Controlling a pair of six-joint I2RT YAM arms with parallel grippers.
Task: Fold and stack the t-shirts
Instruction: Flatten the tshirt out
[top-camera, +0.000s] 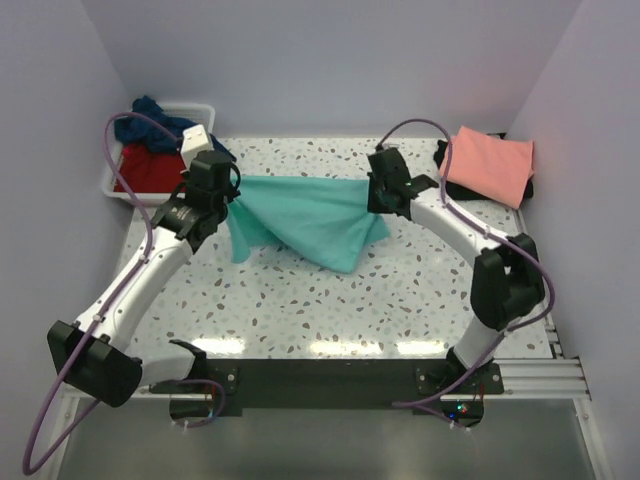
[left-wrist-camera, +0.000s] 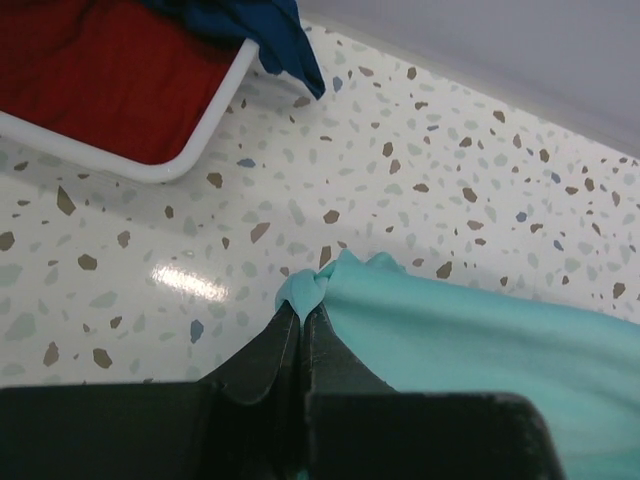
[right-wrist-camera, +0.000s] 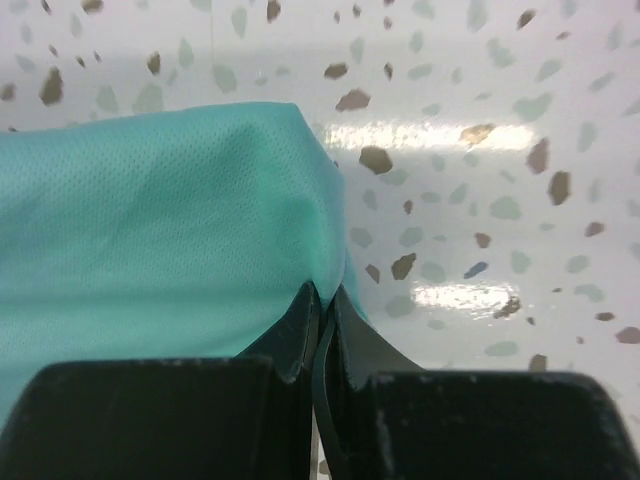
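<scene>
The turquoise-teal t-shirt hangs stretched between both grippers over the middle of the table, its lower edge drooping to a point. My left gripper is shut on its left corner, where a bunched bit of cloth pokes out past the tips. At the shirt's right corner, my right gripper is shut on the cloth, pinched between the tips. A folded salmon-pink t-shirt lies on a black one at the back right. Red and navy blue t-shirts sit in the tub.
A white plastic tub stands at the back left corner; its rim shows in the left wrist view with the red shirt inside and the navy one hanging over it. Walls close in on three sides of the speckled table.
</scene>
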